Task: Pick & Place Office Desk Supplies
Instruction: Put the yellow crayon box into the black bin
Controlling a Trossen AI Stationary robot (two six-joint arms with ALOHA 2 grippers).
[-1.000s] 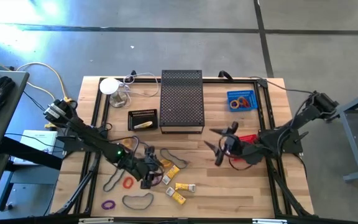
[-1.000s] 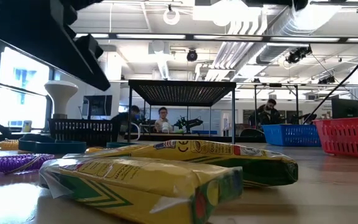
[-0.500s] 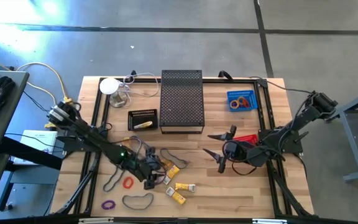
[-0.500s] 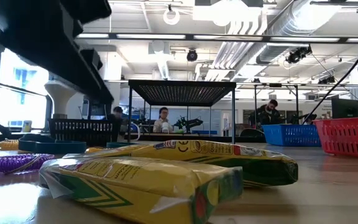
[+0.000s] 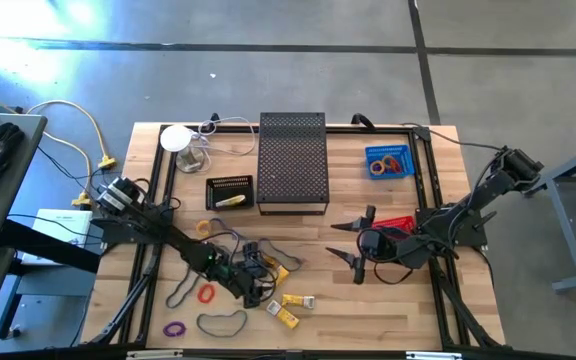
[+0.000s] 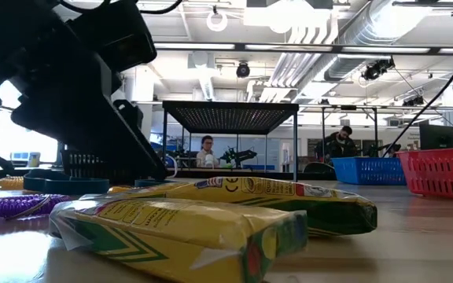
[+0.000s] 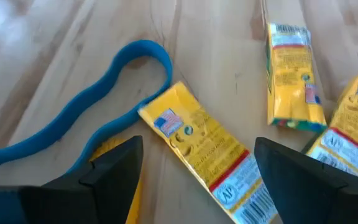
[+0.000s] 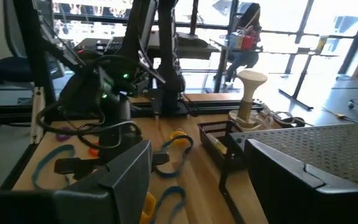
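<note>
Seen from above, the left gripper [image 5: 251, 285] sits low over a scatter of supplies on the front part of the wooden bench [image 5: 368, 310], its fingers [image 7: 110, 171] spread wide and holding nothing. In its wrist camera a yellow packet [image 7: 207, 152] with a red stripe lies flat on the wood between the two fingers, and a blue rubber band [image 7: 73, 118] loops away beside it, touching the packet's corner. A second yellow packet [image 7: 289, 78] lies farther off, apart from the first, and a third [image 7: 350, 146] shows at the edge.

From overhead, more yellow packets [image 5: 290, 305] lie just beside the gripper, with a red band [image 5: 206, 294], a purple band [image 5: 174, 328] and a large dark band [image 5: 221, 321] spread toward the bench's front left. A yellow band [image 5: 204, 228] lies behind the arm.

The right gripper [image 5: 353, 243] hangs over bare wood right of centre, its fingers open and empty, well apart from the supplies. A red basket [image 5: 396, 224] sits near it, partly hidden by the arm, and a blue basket [image 5: 388, 161] stands toward the back right.

A black mesh box [image 5: 292, 162] stands at the back centre, with a small black tray [image 5: 230, 191] to its left and a white lamp [image 5: 179, 139] in the back left corner.

At bench level, two yellow packets [image 6: 234, 208] fill the foreground; people [image 6: 206, 151] sit in the room behind.
</note>
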